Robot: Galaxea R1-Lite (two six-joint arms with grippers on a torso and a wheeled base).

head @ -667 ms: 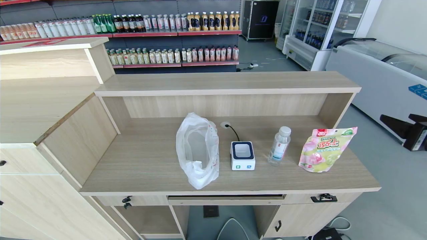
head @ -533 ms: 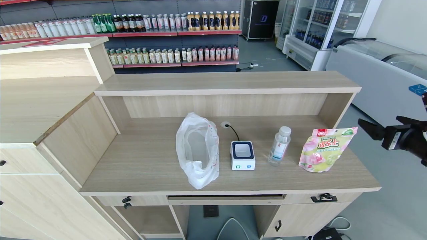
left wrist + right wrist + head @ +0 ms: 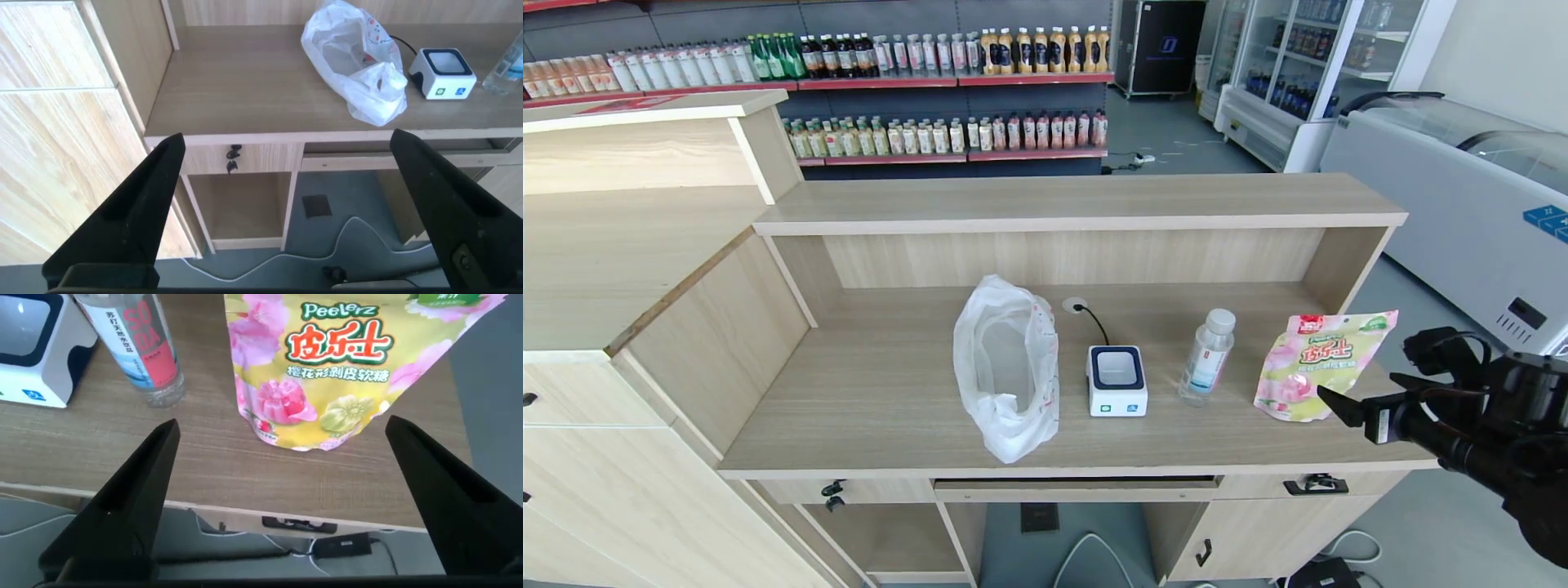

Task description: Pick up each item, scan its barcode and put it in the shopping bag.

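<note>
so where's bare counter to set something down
The widest bare patch of counter lies between the left side wall and the shopping bag. Right of the bag it is crowded: scanner, bottle and snack pouch sit in a row with narrow gaps, leaving only bare strips along the front edge and behind them.

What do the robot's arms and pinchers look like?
Both are black. The left gripper has two flat, wedge-shaped fingers. The right gripper has the same, plus a small white label and black cables looping over its chunky arm.
</note>
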